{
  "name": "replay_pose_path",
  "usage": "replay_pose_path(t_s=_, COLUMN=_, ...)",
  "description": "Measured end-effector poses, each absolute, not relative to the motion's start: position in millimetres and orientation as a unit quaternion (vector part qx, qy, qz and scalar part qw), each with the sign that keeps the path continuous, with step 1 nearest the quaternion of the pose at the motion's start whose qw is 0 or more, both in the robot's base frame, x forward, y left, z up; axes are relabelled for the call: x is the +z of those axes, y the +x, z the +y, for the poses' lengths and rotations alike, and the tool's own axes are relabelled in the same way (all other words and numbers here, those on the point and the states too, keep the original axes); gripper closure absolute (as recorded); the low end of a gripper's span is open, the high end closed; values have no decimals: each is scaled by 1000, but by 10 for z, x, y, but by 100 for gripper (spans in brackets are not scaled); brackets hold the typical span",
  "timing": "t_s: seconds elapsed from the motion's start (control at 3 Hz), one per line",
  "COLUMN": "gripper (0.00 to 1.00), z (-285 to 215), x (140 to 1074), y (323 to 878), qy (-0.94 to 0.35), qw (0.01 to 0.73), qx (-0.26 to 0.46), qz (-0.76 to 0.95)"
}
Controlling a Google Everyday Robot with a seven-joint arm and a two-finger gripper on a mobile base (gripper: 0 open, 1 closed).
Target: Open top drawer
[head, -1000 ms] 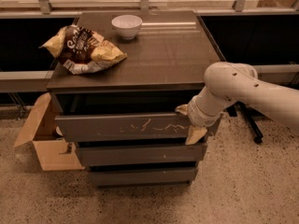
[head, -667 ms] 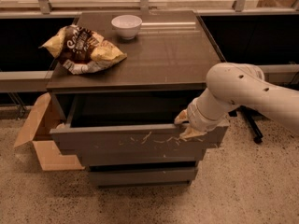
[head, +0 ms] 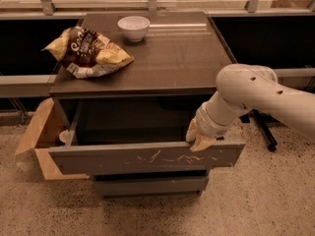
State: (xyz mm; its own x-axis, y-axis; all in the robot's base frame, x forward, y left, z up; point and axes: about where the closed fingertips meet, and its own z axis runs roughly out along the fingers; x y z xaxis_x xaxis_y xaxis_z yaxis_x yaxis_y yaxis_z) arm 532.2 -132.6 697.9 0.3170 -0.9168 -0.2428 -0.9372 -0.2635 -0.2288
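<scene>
**Speckled floor, dark cabinet, drawer standing wide**

Pale speckled stone floor below, long window rail behind. Between them, a squat dark grey-brown cabinet with a glossy flat top. Carries a small white round bowl near the back edge and a crumpled yellow-and-brown snack bag at the left corner, both well clear of the work below.

Wide scratched grey-brown top drawer: stands drawn well out from the cabinet body, shadowed cavity showing behind its front. Juts past the smaller unscratched drawer front beneath, which sits flush. Judged largely done as an opening task, with perhaps a little travel left.

Cream-tipped gripper on the thick white jointed arm: rests at the drawer front's upper edge, towards the right end. Probably set there because a handleless front offers only that lip to pull on. Whether wide, narrow or clamped onto the lip cannot be told. Comes in from the right, likely to leave the drawer's path free.

Open brown cardboard box just beside the cabinet's left side, close to the drawer's left corner; worth watching if pulled further.
</scene>
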Motion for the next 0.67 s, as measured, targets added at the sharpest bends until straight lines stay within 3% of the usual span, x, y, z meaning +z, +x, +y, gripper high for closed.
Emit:
replay_pose_path(t_s=0.33, gripper=100, z=-1228, x=6974, y=5151, qy=-796, qw=174, qx=49, qz=577)
replay_pose_path(t_s=0.67, gripper=84, z=-1215, x=6971, y=5132, qy=-796, qw=175, qx=51, qz=577)
